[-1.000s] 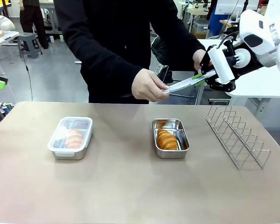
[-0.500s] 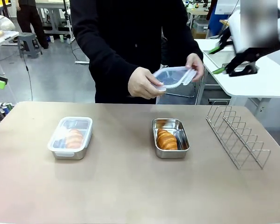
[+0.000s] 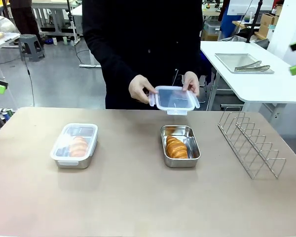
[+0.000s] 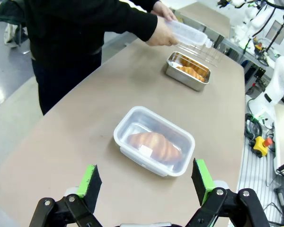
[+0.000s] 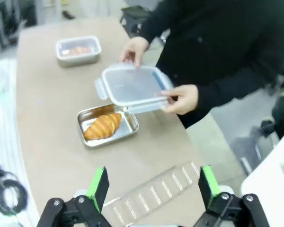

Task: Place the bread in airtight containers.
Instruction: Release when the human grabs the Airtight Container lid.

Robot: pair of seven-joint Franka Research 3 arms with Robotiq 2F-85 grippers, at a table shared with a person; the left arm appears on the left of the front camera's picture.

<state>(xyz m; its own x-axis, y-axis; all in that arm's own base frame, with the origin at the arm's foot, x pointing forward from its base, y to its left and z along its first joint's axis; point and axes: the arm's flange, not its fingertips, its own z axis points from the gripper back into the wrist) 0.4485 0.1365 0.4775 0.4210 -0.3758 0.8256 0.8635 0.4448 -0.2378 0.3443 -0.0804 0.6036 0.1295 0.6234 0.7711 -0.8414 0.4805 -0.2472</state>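
On the tan table [image 3: 138, 197] we note both grippers—left [image 4: 144, 182], right [image 5: 151, 187]—spread empty, while the person's hands [image 3: 140, 88] level the clear lid [image 3: 173, 98] above the open pan [image 3: 180, 146] to seal its croissant [image 3: 175, 148].

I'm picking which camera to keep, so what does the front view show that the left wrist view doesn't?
Front alone: a far white table bearing a tray with tongs. Left wrist alone: its own open pincer, green pads wide apart. Both: the lidded pan with a croissant, the open pan with a croissant, and the person's hands holding the clear lid.
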